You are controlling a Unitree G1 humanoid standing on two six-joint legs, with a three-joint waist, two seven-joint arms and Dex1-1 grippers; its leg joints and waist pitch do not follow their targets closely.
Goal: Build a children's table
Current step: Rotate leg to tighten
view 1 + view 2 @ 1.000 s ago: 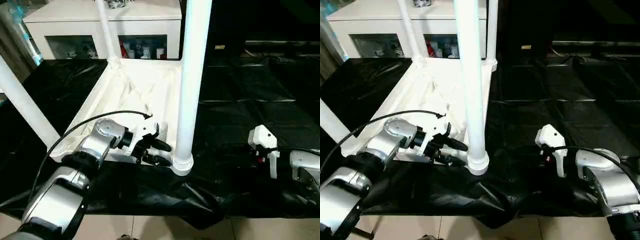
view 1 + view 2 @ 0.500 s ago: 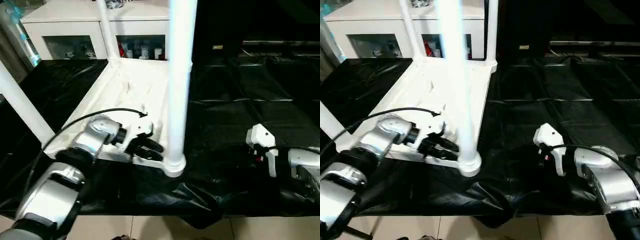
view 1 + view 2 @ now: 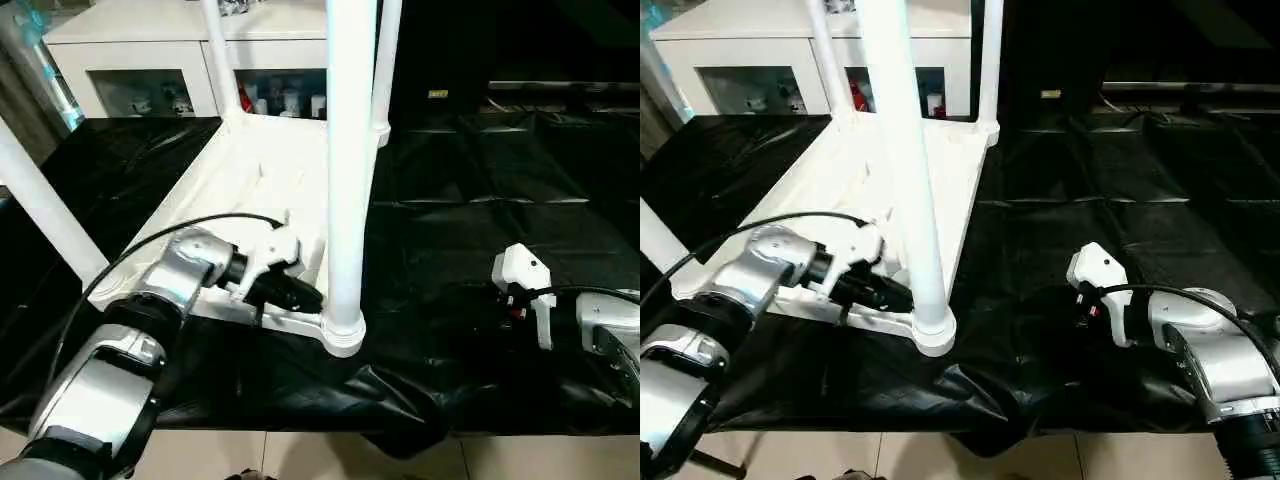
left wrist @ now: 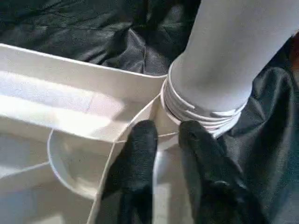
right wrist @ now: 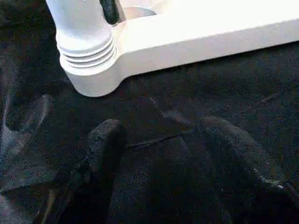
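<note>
The children's table lies upside down on the black sheet, ribbed underside up, with white legs standing in its corner sockets. The nearest leg rises from the near corner socket; another leg slants at the left. My left gripper reaches into that near corner. In the left wrist view it is shut on a thin white rib right beside the leg's ringed base. My right gripper hovers open over the black sheet to the right of the corner, holding nothing.
A white cabinet with glass doors stands behind the table. The black sheet covers the work surface and bunches in folds near its front edge, with tiled floor below. A black cable loops over my left forearm.
My left gripper's fingers have closed in onto the rib at the near corner. The table has shifted left and the near leg now stands straighter. The right arm has stayed put.
</note>
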